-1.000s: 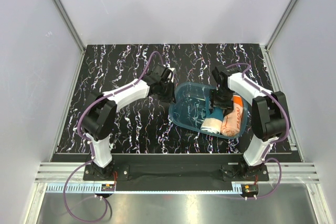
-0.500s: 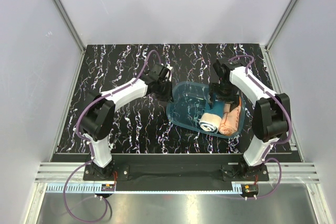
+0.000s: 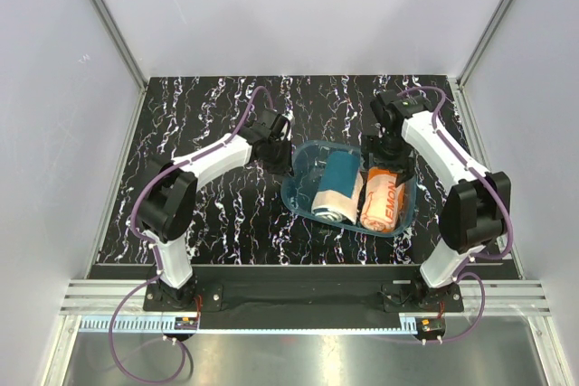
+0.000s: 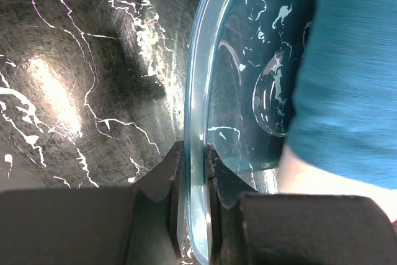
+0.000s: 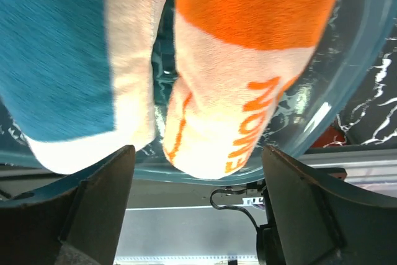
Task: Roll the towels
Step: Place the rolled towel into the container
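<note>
Left fingers (image 4: 162, 181) are clamping the tray (image 4: 193, 91) rim while right fingers (image 5: 93, 203), spread over teal towel (image 5: 56, 48) and orange towel (image 5: 248, 60), should be rising straight

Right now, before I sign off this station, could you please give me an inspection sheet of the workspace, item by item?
Surface: black marbled table top; no spill seen.
Job's things: teal towel and orange towel, both rolled, lying side by side in the tray.
Clutter: translucent blue tray; nothing else seen.
Grippers: left gripper, fingers shut on the tray's rim; right gripper, fingers wide open above the towels, holding nothing.
Cables: purple cables run along both arms and loop at the bases; no snag seen.
Surroundings: pale walls and metal frame posts; nothing else seen.
</note>
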`<state>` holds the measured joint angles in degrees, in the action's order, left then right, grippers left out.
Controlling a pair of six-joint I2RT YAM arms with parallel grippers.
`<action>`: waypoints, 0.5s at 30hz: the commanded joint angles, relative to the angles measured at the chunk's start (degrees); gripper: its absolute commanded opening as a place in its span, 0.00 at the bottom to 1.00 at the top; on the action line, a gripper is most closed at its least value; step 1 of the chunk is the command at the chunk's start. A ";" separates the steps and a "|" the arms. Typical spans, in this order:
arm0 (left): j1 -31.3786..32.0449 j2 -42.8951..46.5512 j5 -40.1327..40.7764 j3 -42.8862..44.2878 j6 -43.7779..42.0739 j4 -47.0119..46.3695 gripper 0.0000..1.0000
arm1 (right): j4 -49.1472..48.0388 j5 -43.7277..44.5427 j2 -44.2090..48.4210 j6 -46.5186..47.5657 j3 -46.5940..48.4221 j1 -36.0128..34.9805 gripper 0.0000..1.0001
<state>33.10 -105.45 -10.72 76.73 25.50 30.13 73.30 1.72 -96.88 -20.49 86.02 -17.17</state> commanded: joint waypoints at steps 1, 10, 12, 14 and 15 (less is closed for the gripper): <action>-0.41 1.83 3.34 -0.79 -2.56 0.46 0.00 | -0.70 -2.95 0.47 0.63 0.12 -1.63 0.88; -0.41 1.04 2.55 -0.97 -2.21 -0.07 0.00 | -16.23 -18.40 4.77 -5.16 1.87 -7.87 0.59; -0.41 1.03 2.46 -0.97 -2.12 -0.16 0.00 | -22.65 -21.48 4.51 -8.32 1.70 -10.25 0.53; -0.41 1.12 2.46 -0.88 -2.12 -0.07 0.00 | -27.48 -21.41 2.76 -10.17 1.96 -12.96 0.42; -0.41 1.12 2.29 -0.88 -2.12 -0.07 0.00 | -28.90 -21.23 1.88 -11.49 2.13 -14.02 0.40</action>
<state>32.99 -105.45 -10.76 76.36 25.45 29.82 55.29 -14.52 -95.18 -26.83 86.00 -27.97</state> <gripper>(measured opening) 0.150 0.426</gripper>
